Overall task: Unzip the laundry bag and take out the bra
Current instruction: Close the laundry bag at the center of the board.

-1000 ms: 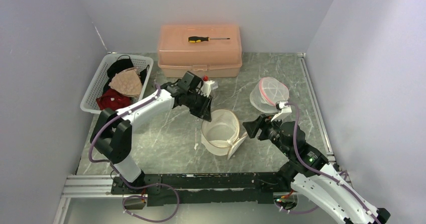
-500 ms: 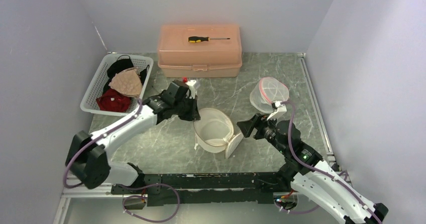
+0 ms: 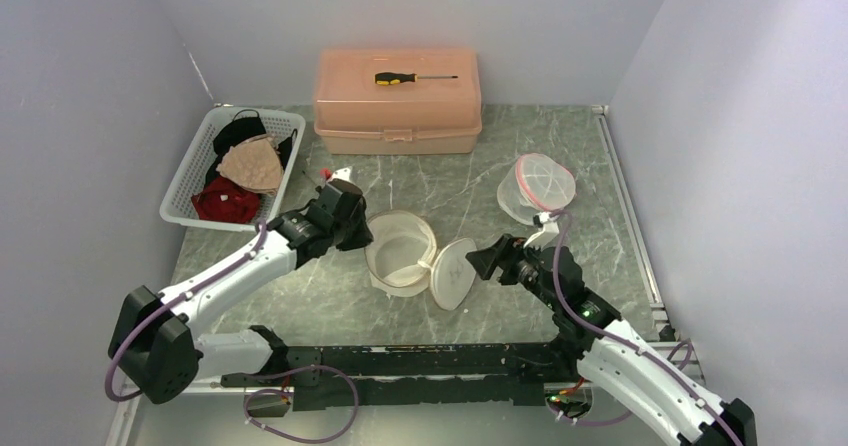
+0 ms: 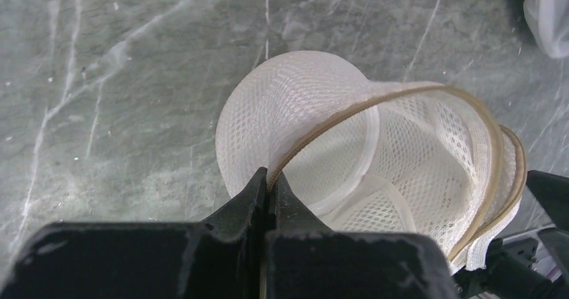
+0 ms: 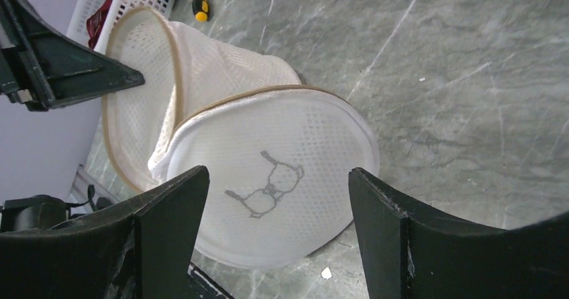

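My left gripper [image 4: 270,178] is clamped shut on the bag [image 3: 400,251], pinching the tan rim [image 4: 376,104] at the mouth. My right gripper [image 5: 276,173] hangs with its jaws spread wide, holding nothing, facing the round lid [image 5: 282,178] from just beside it.

The bag stands upright in the middle of the table [image 3: 330,296], between my two arms. Its mouth is open and the lid hangs off one edge, so I judge the zip is already undone. Looking in from the left wrist I see only white mesh and a pale band. I cannot make out the bra, so it may be gone, or it may be tucked deep against the far wall.

I expect this bag to weigh almost nothing. The mesh walls are soft and will cave under any push, while the corded rim and the lid's edge look springy enough to keep their hoop shape. That makes the rim the place to hold, as my left does now. A pinch on bare mesh would just bunch up and drag the whole bag along. With so little weight it will slide on the smooth stone unless one side is pinned. If the bra is inside, it will be soft and limp too, so I would take it by a strap or cup edge.
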### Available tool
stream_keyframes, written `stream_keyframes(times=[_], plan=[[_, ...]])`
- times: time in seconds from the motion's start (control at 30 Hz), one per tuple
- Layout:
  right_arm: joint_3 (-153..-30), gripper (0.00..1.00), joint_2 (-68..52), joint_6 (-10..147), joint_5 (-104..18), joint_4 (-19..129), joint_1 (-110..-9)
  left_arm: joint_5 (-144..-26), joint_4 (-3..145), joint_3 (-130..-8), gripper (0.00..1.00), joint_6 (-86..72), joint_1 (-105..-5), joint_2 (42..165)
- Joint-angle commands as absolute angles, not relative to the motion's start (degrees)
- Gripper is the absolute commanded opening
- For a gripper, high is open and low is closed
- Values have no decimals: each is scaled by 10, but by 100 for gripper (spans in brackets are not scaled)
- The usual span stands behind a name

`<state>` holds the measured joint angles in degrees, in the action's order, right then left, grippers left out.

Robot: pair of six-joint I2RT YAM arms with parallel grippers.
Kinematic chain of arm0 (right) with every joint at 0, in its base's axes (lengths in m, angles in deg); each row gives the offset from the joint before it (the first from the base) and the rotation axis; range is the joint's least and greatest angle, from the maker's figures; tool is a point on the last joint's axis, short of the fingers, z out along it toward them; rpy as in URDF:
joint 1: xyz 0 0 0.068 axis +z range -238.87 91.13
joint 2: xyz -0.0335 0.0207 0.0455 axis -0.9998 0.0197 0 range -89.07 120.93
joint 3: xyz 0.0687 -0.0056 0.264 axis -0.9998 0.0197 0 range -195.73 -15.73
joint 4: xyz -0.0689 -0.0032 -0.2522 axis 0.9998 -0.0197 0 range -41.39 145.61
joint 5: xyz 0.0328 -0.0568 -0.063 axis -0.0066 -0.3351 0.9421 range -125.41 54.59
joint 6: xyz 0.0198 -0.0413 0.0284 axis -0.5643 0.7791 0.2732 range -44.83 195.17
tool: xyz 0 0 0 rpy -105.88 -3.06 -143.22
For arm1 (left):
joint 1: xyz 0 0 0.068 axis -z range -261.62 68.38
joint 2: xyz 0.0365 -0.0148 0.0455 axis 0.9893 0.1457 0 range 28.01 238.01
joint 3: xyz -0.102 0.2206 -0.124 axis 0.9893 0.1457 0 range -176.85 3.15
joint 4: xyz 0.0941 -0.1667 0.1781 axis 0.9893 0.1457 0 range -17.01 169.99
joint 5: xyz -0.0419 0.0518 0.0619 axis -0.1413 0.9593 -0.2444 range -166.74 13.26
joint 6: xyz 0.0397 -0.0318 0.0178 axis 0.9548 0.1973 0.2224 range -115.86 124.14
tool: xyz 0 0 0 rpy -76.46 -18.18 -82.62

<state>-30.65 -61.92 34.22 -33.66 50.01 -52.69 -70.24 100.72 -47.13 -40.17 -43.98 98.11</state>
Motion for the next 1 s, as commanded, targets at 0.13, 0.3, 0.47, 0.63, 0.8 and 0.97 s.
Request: stream_keyframes(times=[0.13,0.3,0.47,0.63,0.8,0.97], plan=[[-258,81,-551,308,-419,653,-570,-603,1050,-457,3,-477,-439,931],[-243,80,-493,304,-445,719,-594,-572,1079,-456,3,-488,-439,926],[-230,80,-440,297,-486,795,-618,-555,1098,-458,3,-491,-438,926],[-207,80,-451,287,-478,789,-621,-530,1117,-456,3,-504,-439,919],[-215,80,-442,289,-437,739,-623,-522,1114,-444,3,-512,-439,908],[-222,76,-413,289,-403,703,-623,-527,1123,-450,3,-511,-438,915]])
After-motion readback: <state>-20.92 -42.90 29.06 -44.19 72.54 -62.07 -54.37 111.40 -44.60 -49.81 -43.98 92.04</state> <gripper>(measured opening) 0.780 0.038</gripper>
